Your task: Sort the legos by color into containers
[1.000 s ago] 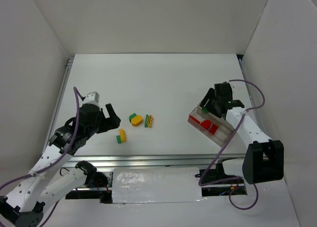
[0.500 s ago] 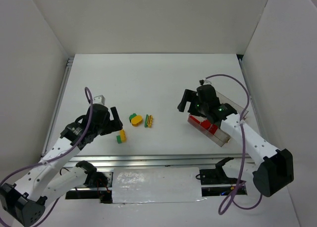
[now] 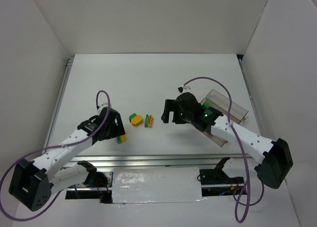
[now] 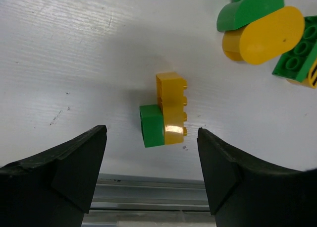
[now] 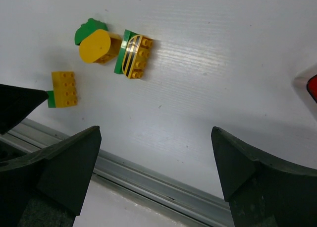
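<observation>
A yellow brick stacked on a green brick (image 3: 121,137) lies near the front edge; in the left wrist view (image 4: 166,115) it sits just ahead of my open, empty left gripper (image 4: 151,135), which hovers over it (image 3: 115,128). A rounded yellow-on-green lego (image 3: 135,119) and a striped yellow-green lego (image 3: 148,121) lie side by side mid-table, also in the right wrist view (image 5: 96,43) (image 5: 133,56). My right gripper (image 3: 170,113) is open and empty (image 5: 156,133), just right of them. The clear tray (image 3: 233,108) stands at the right, partly hidden by the right arm.
A red piece (image 5: 313,88) shows at the right edge of the right wrist view. A metal rail (image 3: 158,160) runs along the table's front edge, close under both grippers. White walls enclose the table on three sides.
My left gripper has moved down towards the yellow-and-green stack. My right arm has swung left from the tray to mid-table, next to the two loose legos.
</observation>
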